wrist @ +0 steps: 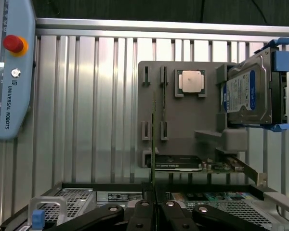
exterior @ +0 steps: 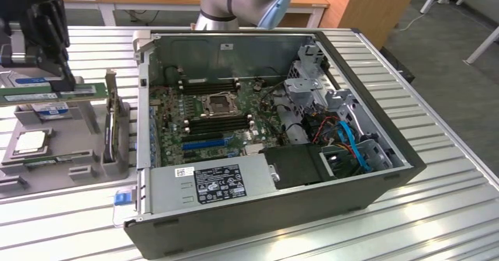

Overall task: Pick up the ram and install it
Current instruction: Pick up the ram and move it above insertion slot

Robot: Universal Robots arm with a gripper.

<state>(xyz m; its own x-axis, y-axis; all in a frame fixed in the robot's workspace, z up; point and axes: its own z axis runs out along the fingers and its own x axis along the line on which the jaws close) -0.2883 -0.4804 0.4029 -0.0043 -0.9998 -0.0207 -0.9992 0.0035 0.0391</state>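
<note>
The ram (exterior: 55,91) is a long green stick with a white label. It hangs level above the grey parts holder (exterior: 86,167) at the exterior view's left, with my black gripper (exterior: 66,84) shut on it from above. In the wrist view the ram (wrist: 153,154) shows edge-on as a thin line running out from my gripper (wrist: 154,209), whose fingers are pressed together on it. The open computer case (exterior: 374,197) lies on its side to the exterior view's right. Its motherboard has black memory slots (exterior: 218,124) beside the processor socket (exterior: 217,103).
The holder also carries a square silver processor (exterior: 31,141), a hard drive (wrist: 248,94) with a blue label, an upright expansion card (exterior: 113,115) and another green stick (exterior: 47,159). A teach pendant (wrist: 9,72) lies on the slatted metal table. The case's left wall in the exterior view stands between holder and motherboard.
</note>
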